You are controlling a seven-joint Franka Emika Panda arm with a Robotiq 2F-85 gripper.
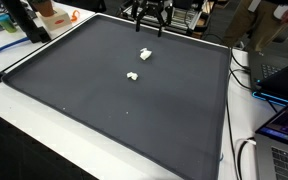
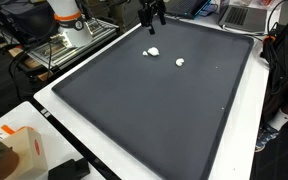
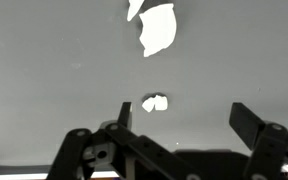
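Broadly, the black mat [image 1: 114,110] [image 2: 154,110] fills most of both exterior views and lies on a white table [image 1: 14,125] [image 2: 54,118], whose top shows as a pale border around the mat. An open laptop [image 1: 284,135] sits at the lower right of an exterior view, off the mat.

The gripper [image 1: 149,28] [image 2: 154,21] hangs at the top centre of the frame in both exterior views, over the mat's far edge, clear of the surface. Its jaws stand wide apart and hold nothing; in the wrist view the gripper [image 3: 184,115] comes in from the bottom with its dark fingers [image 3: 246,118] spread to either side.

The nearer white piece [image 1: 145,54] [image 2: 152,51] lies on the mat just below the gripper in the frame, apart from it and not touched. The farther white piece [image 1: 132,76] [image 2: 181,61] lies near the first, a little further from the gripper.

The wrist view shows a small white scrap [image 3: 155,102] mid-frame, just above the gap between the fingers, and a larger white shape [image 3: 159,30] at the top centre; which is which in the exterior views I cannot tell
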